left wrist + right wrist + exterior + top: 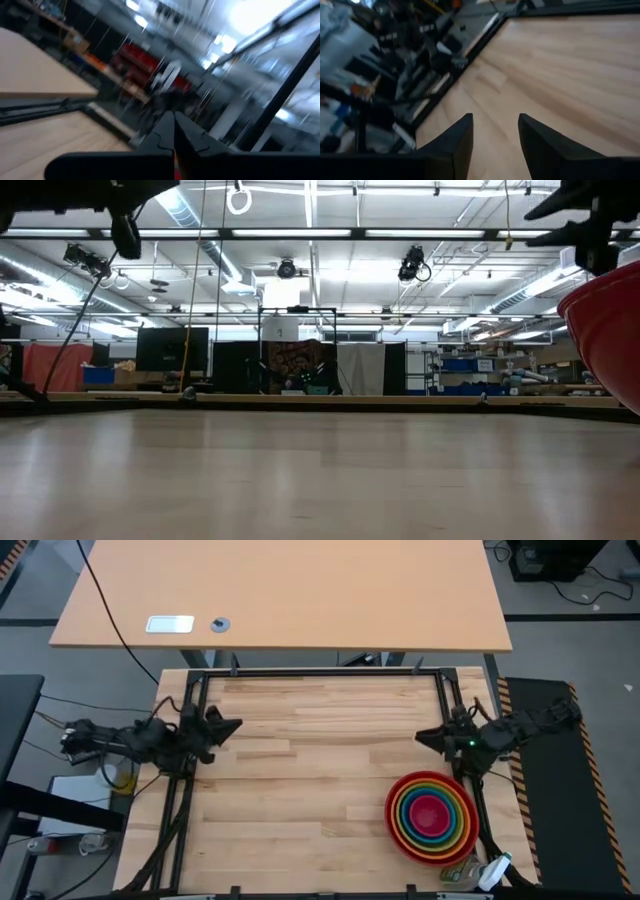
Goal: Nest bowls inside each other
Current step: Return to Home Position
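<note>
The bowls stand nested as one stack on the wooden table near its right edge. The red bowl is outermost, then orange, yellow, green and blue, with the pink one in the middle. In the low view only the red bowl's wall shows, at the right. My left gripper hangs shut over the table's left edge, its fingers closed together, touching nothing. My right gripper hovers over the table's right side, beyond the stack, open with only bare wood between its fingers.
A black frame rail runs along the table's far edge and down both sides. Beyond it stands a tan desk with a white item on it. Small white and green objects lie by the near right corner.
</note>
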Robot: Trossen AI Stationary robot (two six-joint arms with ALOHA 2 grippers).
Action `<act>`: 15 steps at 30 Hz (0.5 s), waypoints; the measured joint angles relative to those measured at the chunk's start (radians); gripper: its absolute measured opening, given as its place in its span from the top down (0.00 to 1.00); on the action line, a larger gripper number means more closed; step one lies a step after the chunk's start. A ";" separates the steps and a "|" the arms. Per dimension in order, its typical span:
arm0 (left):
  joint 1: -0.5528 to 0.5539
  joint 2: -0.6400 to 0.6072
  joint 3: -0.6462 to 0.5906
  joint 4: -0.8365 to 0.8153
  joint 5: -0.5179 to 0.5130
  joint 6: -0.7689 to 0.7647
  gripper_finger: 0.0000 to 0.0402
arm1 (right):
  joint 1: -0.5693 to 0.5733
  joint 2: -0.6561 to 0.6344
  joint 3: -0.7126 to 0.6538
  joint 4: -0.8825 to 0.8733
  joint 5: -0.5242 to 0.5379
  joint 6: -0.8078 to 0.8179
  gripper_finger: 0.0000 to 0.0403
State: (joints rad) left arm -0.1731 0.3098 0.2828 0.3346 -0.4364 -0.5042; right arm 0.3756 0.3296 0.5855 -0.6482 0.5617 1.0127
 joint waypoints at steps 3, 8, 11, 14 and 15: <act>0.003 -0.060 -0.109 0.143 -0.004 -0.032 0.99 | -0.051 -0.086 -0.062 0.054 0.000 -0.031 0.59; 0.004 -0.134 -0.258 0.299 -0.023 -0.099 0.99 | -0.109 -0.189 -0.135 0.108 0.000 -0.072 0.59; 0.004 -0.150 -0.273 0.263 -0.039 -0.122 0.99 | -0.131 -0.240 -0.162 0.108 0.000 -0.084 0.60; 0.010 -0.149 -0.274 0.266 -0.040 -0.117 0.99 | -0.149 -0.293 -0.184 0.108 0.007 -0.106 0.60; 0.014 -0.149 -0.273 0.266 -0.040 -0.117 0.99 | -0.153 -0.313 -0.192 0.104 0.016 -0.111 0.60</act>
State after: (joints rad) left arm -0.1594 0.1604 0.0093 0.6003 -0.4763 -0.6209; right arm 0.2221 0.0167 0.3938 -0.5439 0.5777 0.9017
